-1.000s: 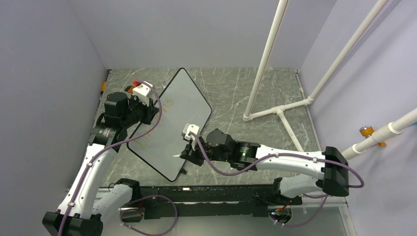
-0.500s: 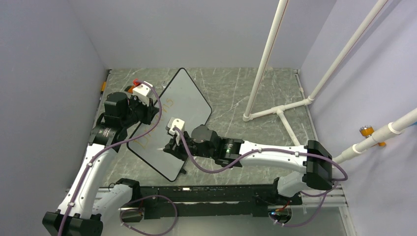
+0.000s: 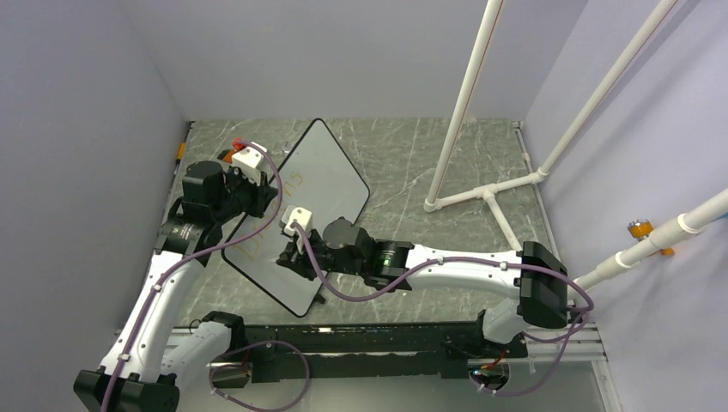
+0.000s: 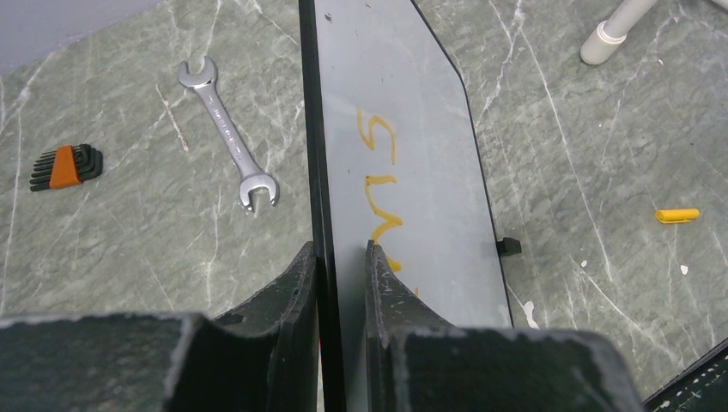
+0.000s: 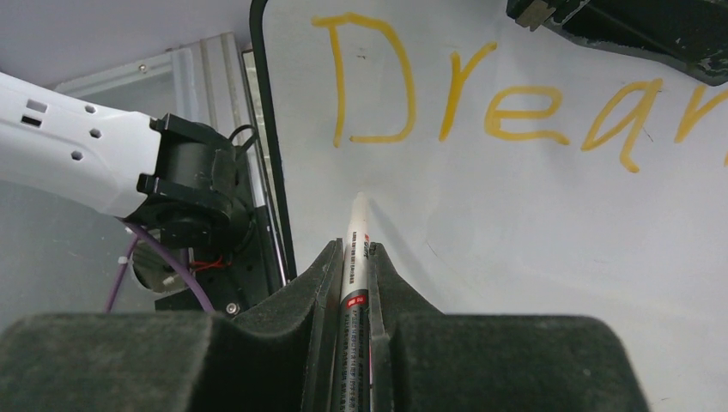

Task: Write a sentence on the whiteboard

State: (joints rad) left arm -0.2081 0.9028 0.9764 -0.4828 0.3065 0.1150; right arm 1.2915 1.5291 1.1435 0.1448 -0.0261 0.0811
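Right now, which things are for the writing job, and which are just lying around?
For the job:
- whiteboard, gripped at its rim by the left gripper
- orange sentence begun on it
- marker in the right gripper

Just lying about:
- wrench
- hex key set
- small yellow piece
- white pipe frame

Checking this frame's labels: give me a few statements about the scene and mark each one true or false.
1. The left jaws clamp the whiteboard by its edge. True.
2. The right jaws hold a wrench. False: they hold a marker; the wrench lies on the table.
3. The writing is blue. False: it is orange-yellow.
4. In the right wrist view, the marker's tip sits just under the letter D. True.
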